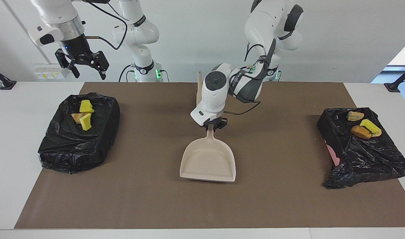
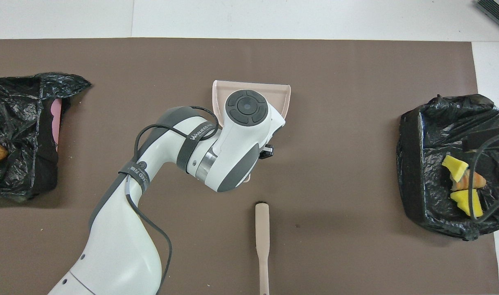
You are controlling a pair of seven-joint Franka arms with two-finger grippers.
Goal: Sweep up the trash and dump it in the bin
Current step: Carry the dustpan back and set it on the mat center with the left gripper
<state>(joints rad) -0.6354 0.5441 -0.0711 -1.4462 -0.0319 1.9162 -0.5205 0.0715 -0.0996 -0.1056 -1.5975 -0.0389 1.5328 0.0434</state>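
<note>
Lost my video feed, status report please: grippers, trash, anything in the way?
Left gripper shut on dustpan handle, mid-mat. Right gripper open, up over bin. Trash sits in both bins; none on mat. Brush lies nearer the robots.
</note>
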